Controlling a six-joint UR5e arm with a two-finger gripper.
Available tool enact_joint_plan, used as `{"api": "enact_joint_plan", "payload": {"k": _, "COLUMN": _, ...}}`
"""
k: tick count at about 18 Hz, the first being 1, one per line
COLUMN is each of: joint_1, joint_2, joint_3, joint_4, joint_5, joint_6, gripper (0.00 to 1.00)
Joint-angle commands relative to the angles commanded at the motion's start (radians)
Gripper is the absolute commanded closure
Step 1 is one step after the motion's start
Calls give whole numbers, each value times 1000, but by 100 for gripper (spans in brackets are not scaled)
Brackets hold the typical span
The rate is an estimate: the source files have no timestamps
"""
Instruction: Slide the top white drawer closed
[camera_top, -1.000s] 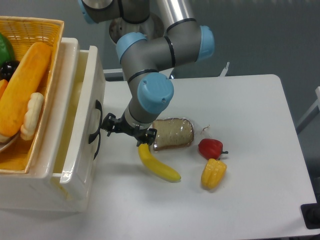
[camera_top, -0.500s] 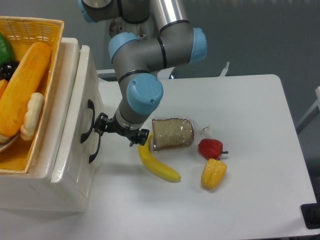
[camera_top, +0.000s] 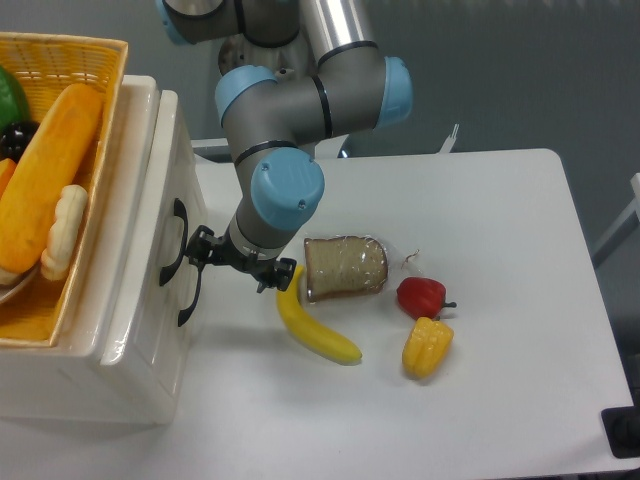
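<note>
The top white drawer (camera_top: 172, 165) sits pushed in, its front panel level with the front of the cream cabinet. Its black curved handle (camera_top: 176, 243) faces the table. My gripper (camera_top: 199, 247) points mostly down beside that panel, with its tips right beside the handle and touching or almost touching the front. Its fingers are wide open with nothing held between them. The arm's blue-capped wrist (camera_top: 286, 196) hangs above and to the right of the gripper.
A second black handle (camera_top: 187, 298) marks the lower drawer front. A woven yellow basket (camera_top: 85, 60) of toy food rests on the cabinet. A banana (camera_top: 315, 328), wrapped bread (camera_top: 345, 266), red pepper (camera_top: 421, 296) and yellow pepper (camera_top: 427, 346) lie on the white table (camera_top: 500, 220).
The top drawer slid left from part-open to flush with the cabinet. The gripper followed it left, and in the last half second it has barely moved.
</note>
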Motion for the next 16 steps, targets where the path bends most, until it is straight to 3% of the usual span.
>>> {"api": "enact_joint_plan", "payload": {"k": 6, "joint_1": 44, "joint_2": 3, "joint_3": 26, "joint_4": 6, "joint_5": 17, "joint_6": 15, "gripper": 0}}
{"api": "enact_joint_plan", "payload": {"k": 10, "joint_1": 120, "joint_2": -17, "joint_3": 92, "joint_4": 14, "joint_5": 54, "joint_6": 75, "gripper": 0}}
{"api": "enact_joint_plan", "payload": {"k": 13, "joint_1": 155, "joint_2": -32, "joint_3": 127, "joint_4": 12, "joint_5": 176, "joint_6": 165, "gripper": 0}}
{"api": "enact_joint_plan", "payload": {"k": 16, "joint_1": 222, "joint_2": -20, "joint_3": 127, "joint_4": 14, "joint_5": 203, "joint_6": 293, "gripper": 0}}
